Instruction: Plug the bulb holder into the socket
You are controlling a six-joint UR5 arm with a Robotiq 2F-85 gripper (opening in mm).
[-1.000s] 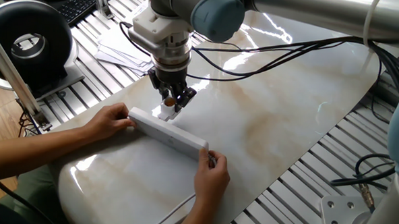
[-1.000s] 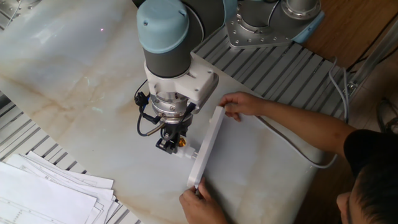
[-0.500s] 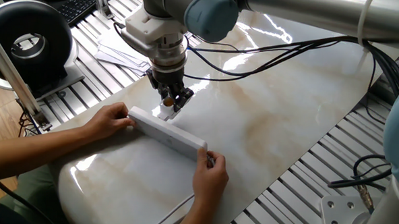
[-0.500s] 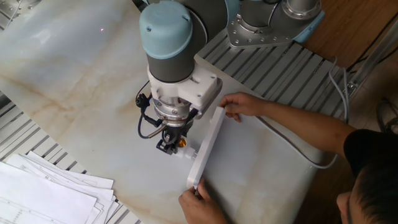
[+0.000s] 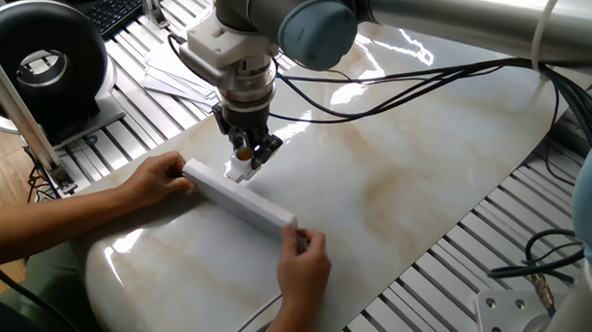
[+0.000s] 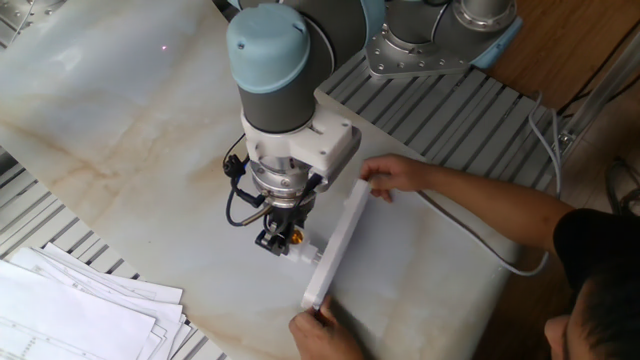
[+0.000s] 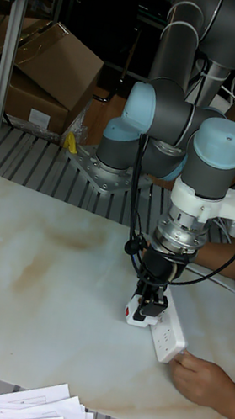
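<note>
The bulb holder (image 6: 297, 247), clamped in the pincer (image 6: 279, 238), seemingly touches the socket (image 6: 338, 243) steadied by two hands

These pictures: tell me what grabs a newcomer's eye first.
The gripper clamps the bulb holder against the side of the socket, mid-table. A person's hands steady the socket, tipped on its edge, at both ends. Papers lie at the table's corner.
</note>
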